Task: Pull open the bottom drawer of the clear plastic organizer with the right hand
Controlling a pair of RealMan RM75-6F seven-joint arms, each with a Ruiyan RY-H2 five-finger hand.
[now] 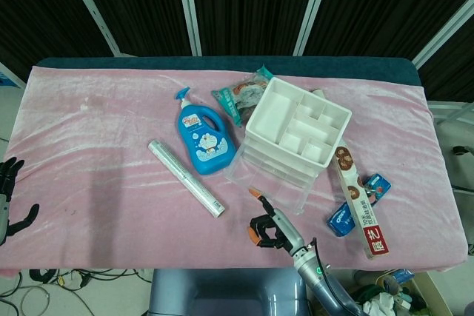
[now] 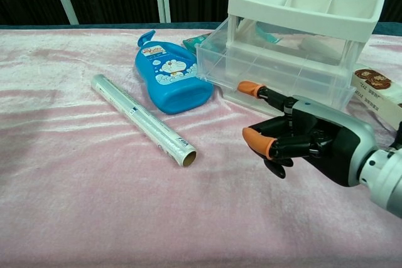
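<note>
Pink cloth-covered table (image 1: 96, 146). Clear plastic organizer (image 1: 296, 132) sits right of centre, white divided tray on top, turned at an angle so its drawer fronts face near-left.

Upper drawer (image 2: 276, 73) stands out from the frame toward the near edge; its front lip overhangs the cloth. Judged partly open, pull not finished.

Key relation: the drawer front lies just beyond the right hand (image 2: 301, 139), on its far side. The drawer's slide axis runs from the organizer toward the near edge, slightly leftward, so any more pull goes the same way. The right hand is by far the nearer one; the left hand (image 1: 9, 190) is at the far left table edge, well apart, fingers spread, holding nothing.

Right hand: one orange-tipped finger extended up to the drawer's front lip, tip at or under it; contact likely, but not certain from either view. Other fingers curled in toward the palm, thumb out to the left. It grasps nothing; hooking only.

Blue bottle (image 2: 173, 80) lies just left of the drawer, close enough to brush.
</note>
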